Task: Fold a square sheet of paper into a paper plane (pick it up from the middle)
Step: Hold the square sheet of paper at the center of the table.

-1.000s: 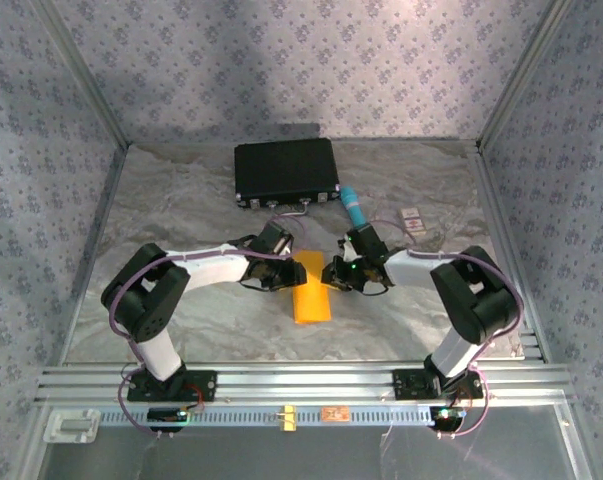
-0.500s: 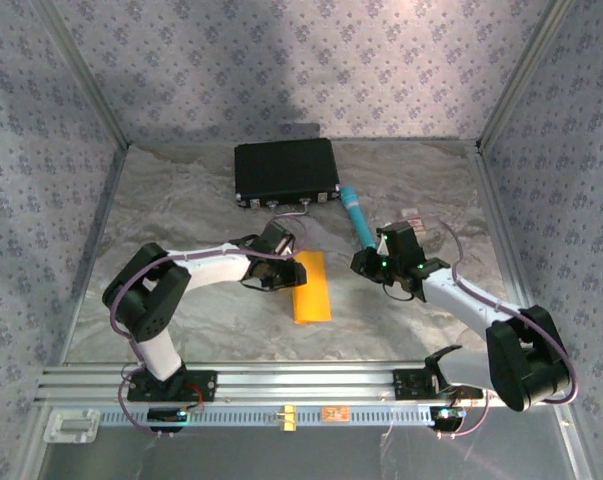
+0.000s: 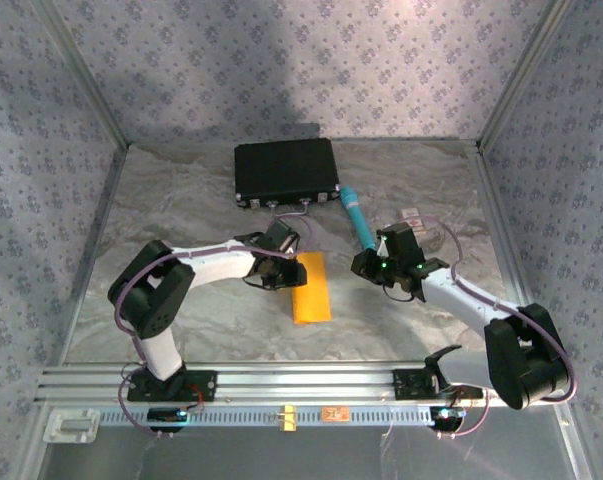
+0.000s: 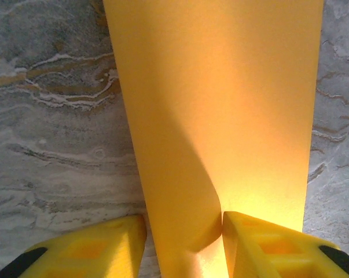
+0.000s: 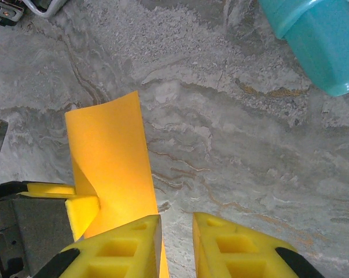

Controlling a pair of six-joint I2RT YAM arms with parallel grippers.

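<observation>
Clearly light, limp stuff: the square sheet of paper [image 3: 312, 287], folded to a narrow strip, lies mid-counter [image 3: 181, 200]. Our left gripper [image 4: 183, 246] is open over its edge. Our right gripper [image 5: 175, 246] hangs just beside the strip, fingers slightly apart, holding nothing. We'd pinch along the crease gently; it creases and slides easily.

Overhead rear view; two close wrist-views

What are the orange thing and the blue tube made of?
The orange sheet looks like thin matte paper: it lies flat, with a soft fold shadow and a sharp edge. The teal tube looks like smooth plastic, evenly coloured with a moulded rim, though I can't be sure.
</observation>
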